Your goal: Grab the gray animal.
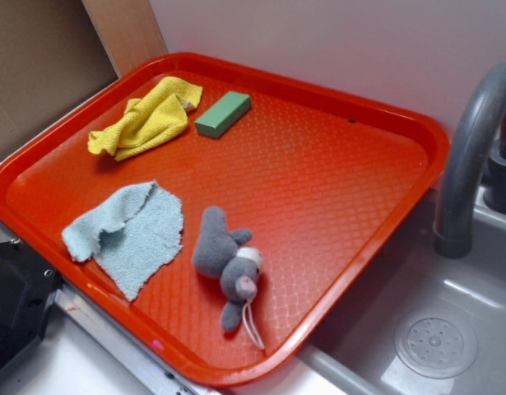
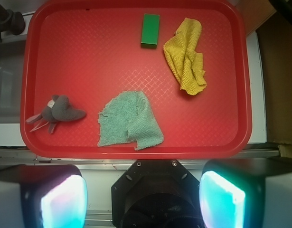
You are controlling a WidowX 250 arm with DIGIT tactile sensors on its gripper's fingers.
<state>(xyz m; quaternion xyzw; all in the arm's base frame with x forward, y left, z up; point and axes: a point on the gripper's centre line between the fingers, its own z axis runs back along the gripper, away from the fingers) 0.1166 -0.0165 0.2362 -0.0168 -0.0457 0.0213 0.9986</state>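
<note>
While pincer [image 2: 143,202] hangs apart above tray edge, gray animal [image 2: 60,111] lies well off, untouched

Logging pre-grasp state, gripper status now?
Gripper: open, holding nothing, above the tray's near edge; gray animal lies untouched on the tray.

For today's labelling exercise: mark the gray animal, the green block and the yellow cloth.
gray animal [image 1: 213,247], exterior view, on its body.
green block [image 2: 150,27], wrist view, on its top face.
yellow cloth [image 1: 150,122], exterior view, mid-fold.
</note>
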